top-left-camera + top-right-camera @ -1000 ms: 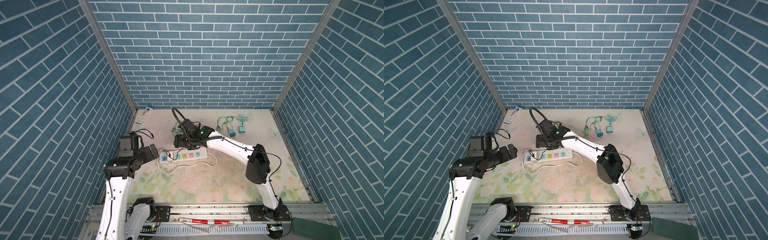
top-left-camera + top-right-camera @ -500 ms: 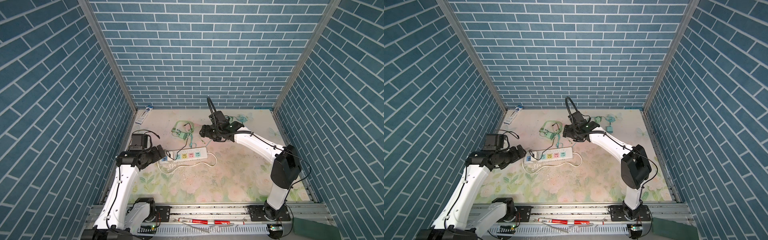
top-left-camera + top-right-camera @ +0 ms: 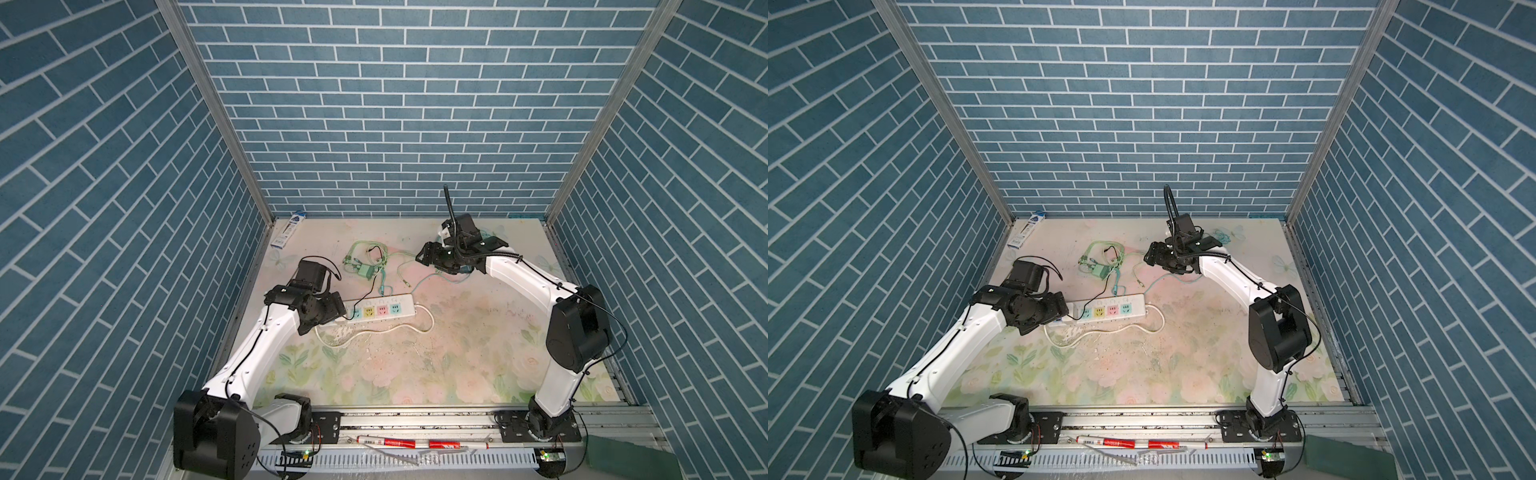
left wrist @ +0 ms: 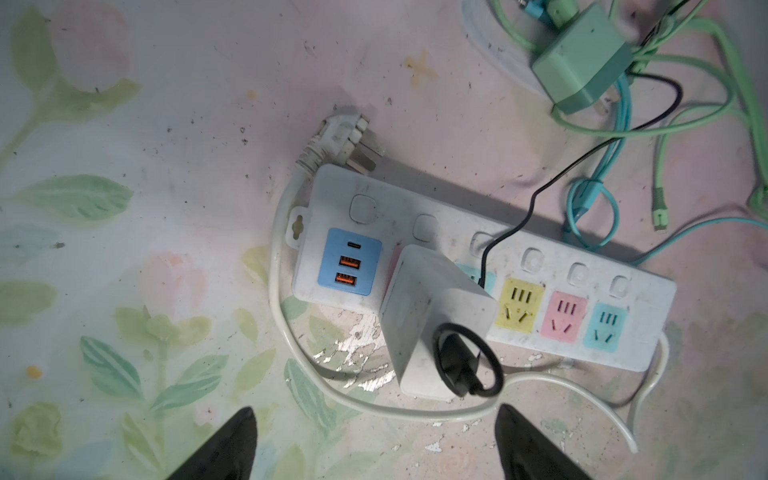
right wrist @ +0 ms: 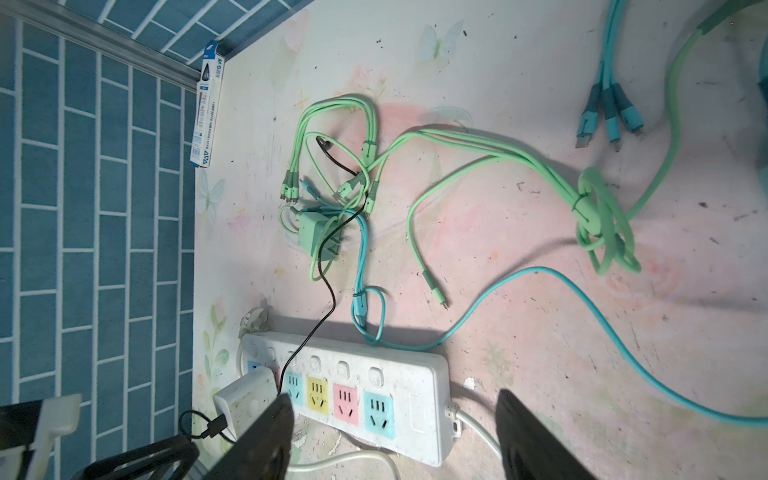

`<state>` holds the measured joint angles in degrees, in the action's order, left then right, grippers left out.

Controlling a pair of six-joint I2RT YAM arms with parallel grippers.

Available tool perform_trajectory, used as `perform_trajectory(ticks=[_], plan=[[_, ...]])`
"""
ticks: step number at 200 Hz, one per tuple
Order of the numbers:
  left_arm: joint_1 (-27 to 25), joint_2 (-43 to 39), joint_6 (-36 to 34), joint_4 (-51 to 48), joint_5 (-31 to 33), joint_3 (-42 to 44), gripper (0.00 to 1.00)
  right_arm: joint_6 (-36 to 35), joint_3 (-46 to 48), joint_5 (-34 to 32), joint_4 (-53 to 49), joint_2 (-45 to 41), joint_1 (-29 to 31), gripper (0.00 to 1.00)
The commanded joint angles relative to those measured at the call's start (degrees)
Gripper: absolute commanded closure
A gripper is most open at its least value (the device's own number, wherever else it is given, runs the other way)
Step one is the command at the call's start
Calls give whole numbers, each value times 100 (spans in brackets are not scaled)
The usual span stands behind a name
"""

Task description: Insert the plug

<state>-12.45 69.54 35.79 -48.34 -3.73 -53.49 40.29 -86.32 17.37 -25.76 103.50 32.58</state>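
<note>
From above, in both top views, the white power strip lies on the flowery table. The left gripper sits right at its end; the right gripper hangs farther back, near a pile of green cables.

Up close in the left wrist view, the white charger stands in a socket beside the blue USB block. I cannot tell if it is pushed all the way in. The left fingertips are wide apart and hold nothing. If they close off to one side, they could tip the charger — or snag its black cord.

Over in the right wrist view, the right fingers are spread and empty too. A green charger lies loose in the tangle — pulling it could drag other cables along.
</note>
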Motion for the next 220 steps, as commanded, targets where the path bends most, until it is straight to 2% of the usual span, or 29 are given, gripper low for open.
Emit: perform_trajectory(ticks=[1, 54, 112, 169, 220], plan=[[-221, 286, 42, 109, 203, -294, 12, -215, -60, 379, 104, 62, -81, 25], [-418, 671, 16, 114, 389, -404, 13, -317, -56, 522, 51, 69, -251, 27], [-788, 1347, -94, 14, 475, -848, 21, -355, 195, 541, 123, -110, -434, 27], [-816, 1531, -108, -175, 639, -848, 21, -363, 435, 584, 174, -255, -655, 27], [-814, 1669, -170, -453, 919, -982, 33, -338, 446, 600, 206, -221, -685, 28]])
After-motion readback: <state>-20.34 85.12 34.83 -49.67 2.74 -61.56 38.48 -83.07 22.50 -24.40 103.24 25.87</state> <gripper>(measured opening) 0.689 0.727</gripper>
